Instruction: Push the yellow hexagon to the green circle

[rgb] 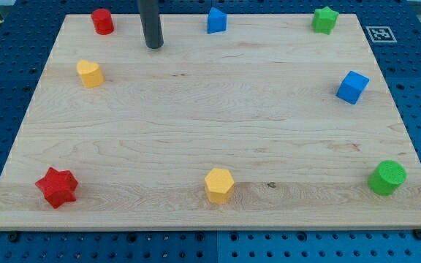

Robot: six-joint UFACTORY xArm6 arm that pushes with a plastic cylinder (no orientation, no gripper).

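Observation:
The yellow hexagon [218,185] sits near the board's bottom edge, just right of centre. The green circle [387,177], a short cylinder, sits at the bottom right corner, far to the hexagon's right. My tip [154,46] rests on the board near the top, left of centre, far above and left of the hexagon. It touches no block; the red cylinder [102,21] is to its left.
A yellow heart-like block [90,74] lies at the upper left, a red star [56,187] at the bottom left. A blue triangular block [216,20] is at top centre, a green star [325,20] at top right, a blue cube [352,87] at the right edge.

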